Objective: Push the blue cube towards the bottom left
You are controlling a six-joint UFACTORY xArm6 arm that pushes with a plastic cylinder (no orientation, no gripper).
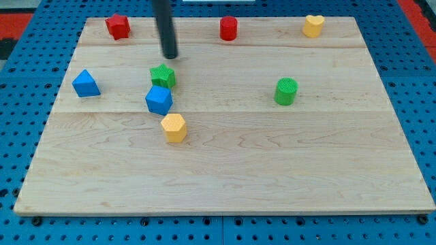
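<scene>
Pale wooden board (286, 170): wide bare wood toward view's bottom left. Blue cube (159, 100), matte, left of centre, touching green star-shaped block (163, 75) above; yellow hexagonal block (174, 127) just below. My tip (170, 56), holding nothing, above the star, apart
</scene>
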